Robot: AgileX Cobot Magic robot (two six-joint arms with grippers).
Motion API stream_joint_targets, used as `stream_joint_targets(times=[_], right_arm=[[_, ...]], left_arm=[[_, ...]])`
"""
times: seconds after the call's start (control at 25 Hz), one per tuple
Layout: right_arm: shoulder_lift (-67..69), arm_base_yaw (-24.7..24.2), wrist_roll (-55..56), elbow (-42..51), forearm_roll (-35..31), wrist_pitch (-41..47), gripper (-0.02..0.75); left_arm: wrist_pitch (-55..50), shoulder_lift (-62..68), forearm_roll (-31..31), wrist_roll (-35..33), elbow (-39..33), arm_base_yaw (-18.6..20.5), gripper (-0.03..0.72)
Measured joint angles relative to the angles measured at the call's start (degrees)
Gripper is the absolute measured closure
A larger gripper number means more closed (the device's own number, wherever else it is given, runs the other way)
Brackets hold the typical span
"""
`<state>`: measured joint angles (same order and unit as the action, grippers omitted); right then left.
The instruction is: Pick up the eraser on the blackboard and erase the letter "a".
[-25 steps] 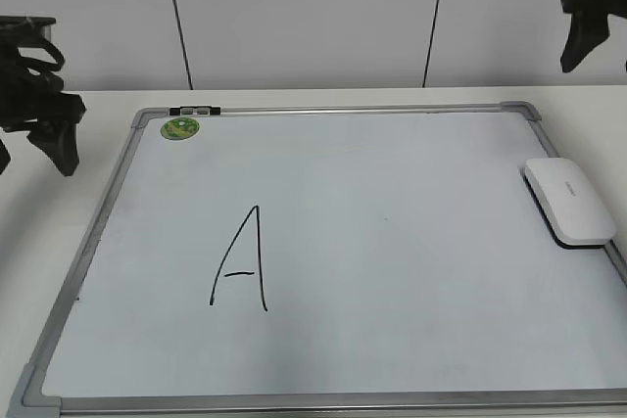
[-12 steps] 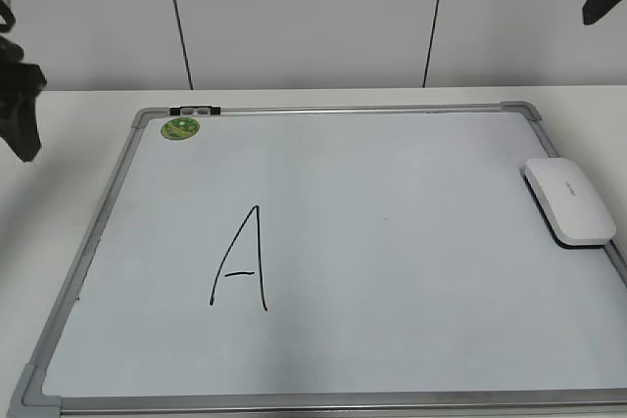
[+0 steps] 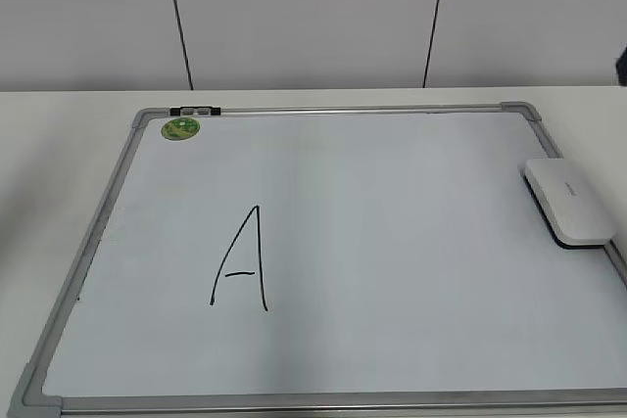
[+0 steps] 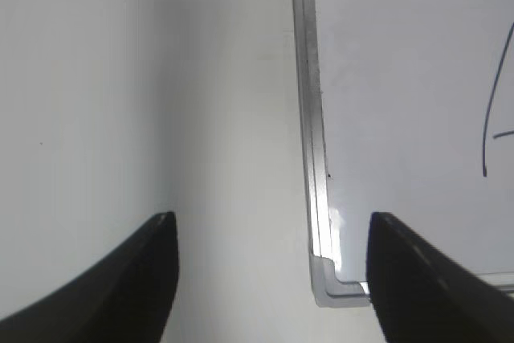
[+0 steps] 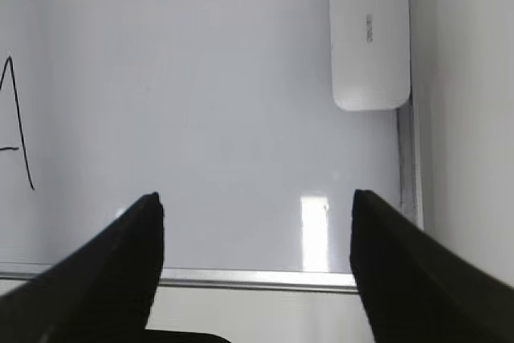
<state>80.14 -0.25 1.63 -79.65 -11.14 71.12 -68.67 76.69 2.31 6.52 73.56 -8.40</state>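
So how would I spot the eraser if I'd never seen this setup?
Look at the big white blackboard with its silver frame, lying flat on the table. Follow its right edge to about mid-height: the eraser lies there, against the frame. It is a white rounded block with a thin dark underside, unlike the small round green magnet in the far left corner.

The white plastic eraser (image 3: 572,201) is close to the exterior view's right edge; the large black marker "A" (image 4: 498,94) is cut by the left wrist view's edge.

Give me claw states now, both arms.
Left claw: open, empty, above the blackboard's corner.
Right claw: open, empty; eraser lies untouched.
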Motion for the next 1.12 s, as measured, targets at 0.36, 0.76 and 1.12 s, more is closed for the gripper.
stream_joint_targets(times=[0.36, 0.76, 1.12], right_arm=[[-20.25, 0.15, 0.0, 19.99, 0.96, -6.26, 0.202], [-37.85, 0.15, 0.0, 38.34, -2.11, -8.87, 0.202], [-58.58, 0.15, -1.14, 38.72, -0.89, 0.03, 0.202]], left_arm=[[5.68, -19.8, 0.44, 0.1, -16.96, -1.14, 0.155], [6.0, -42.87, 3.25, 3.22, -35.52, -5.9, 0.157], [1.13, -63.74, 5.5, 4.19, -41.98, -9.16, 0.166]])
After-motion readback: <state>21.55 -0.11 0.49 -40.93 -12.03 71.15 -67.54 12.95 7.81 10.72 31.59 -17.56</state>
